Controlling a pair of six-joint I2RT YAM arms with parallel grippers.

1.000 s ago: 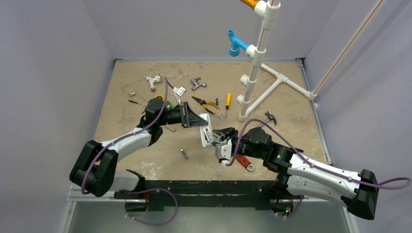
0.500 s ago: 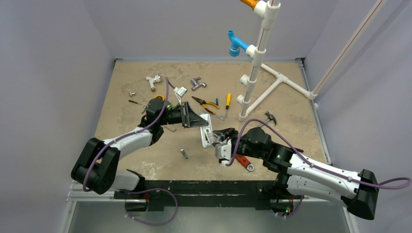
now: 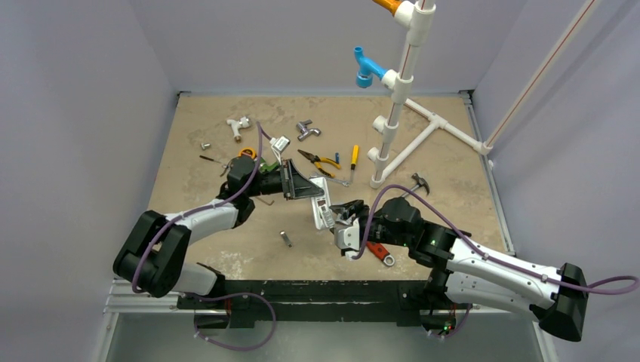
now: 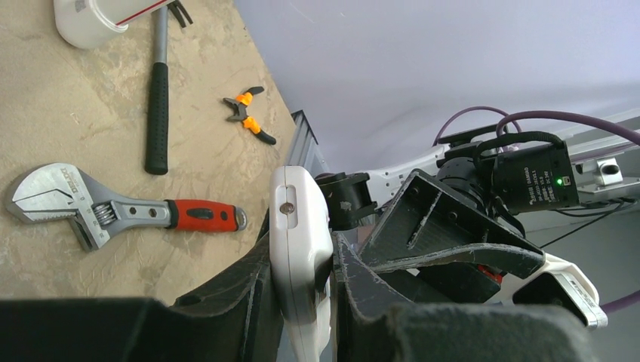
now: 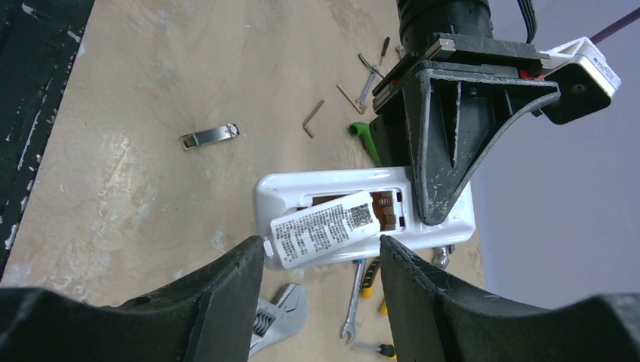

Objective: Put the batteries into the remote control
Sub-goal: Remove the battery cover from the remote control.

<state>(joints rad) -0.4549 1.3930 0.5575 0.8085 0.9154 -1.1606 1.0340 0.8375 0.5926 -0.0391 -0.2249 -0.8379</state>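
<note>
The L gripper [image 4: 303, 290] is clenching the small white rectangular plastic remote control [image 4: 298, 226] by one end and is holding it in the air above the sandy-brown table top [image 5: 151, 113], back side facing the R arm. The R gripper [image 5: 321, 249] is standing released, jaws apart on both sides of a white printed-label piece [image 5: 324, 230], prob. the cover, which is lying crooked over the battery recess. No blue cylindrical batteries are showing, so I cannot tell if they are inside. In my judgement the loading is approx. at its start; this cover is coming off and the batteries are still to go in.
</note>
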